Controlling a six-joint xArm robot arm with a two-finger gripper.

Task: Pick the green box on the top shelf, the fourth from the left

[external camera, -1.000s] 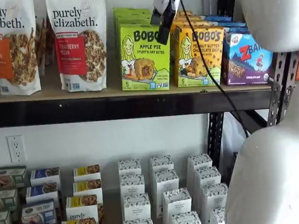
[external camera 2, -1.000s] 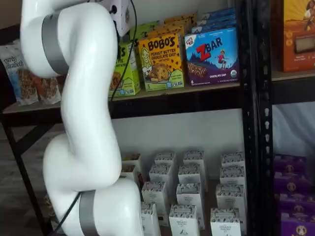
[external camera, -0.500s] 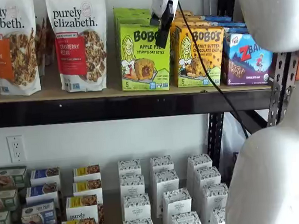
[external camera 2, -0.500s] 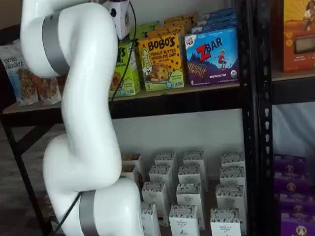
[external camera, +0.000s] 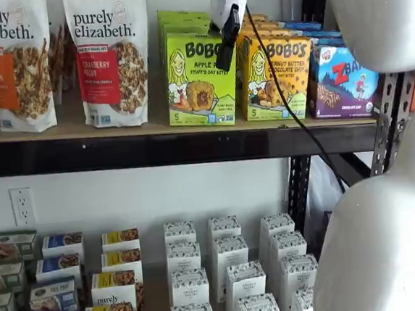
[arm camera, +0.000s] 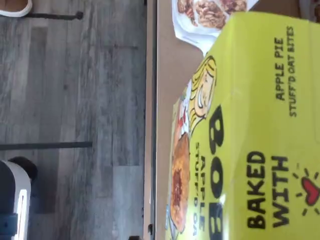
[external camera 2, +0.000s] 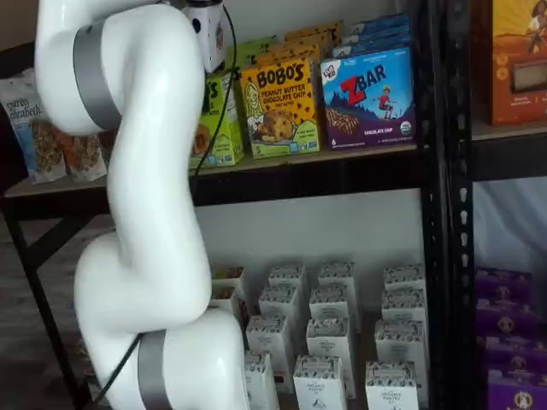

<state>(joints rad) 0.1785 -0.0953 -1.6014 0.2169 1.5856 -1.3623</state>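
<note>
The green box (external camera: 200, 83), a lime Bobo's Apple Pie carton, stands upright at the front of the top shelf (external camera: 156, 149) and shows in both shelf views (external camera 2: 219, 120). My gripper (external camera: 223, 54) hangs from above in front of the box's upper right corner. Only one black finger shows side-on, and it holds nothing; the jaws stand open. The right side of the wrist view is filled by the green box (arm camera: 250, 125), seen very close on the tan shelf board (arm camera: 162, 100). More green boxes stand in a row behind it.
A yellow-orange Bobo's box (external camera: 277, 76) stands right beside the green one, then a ZBar box (external camera: 343, 82). Granola bags (external camera: 111, 55) stand to its left. A black cable (external camera: 281, 83) trails from the gripper. The white arm (external camera: 387, 220) fills the right side; white cartons (external camera: 225, 270) fill the lower shelf.
The gripper has edged slightly left and closer to the green box. The boxes have not moved.
</note>
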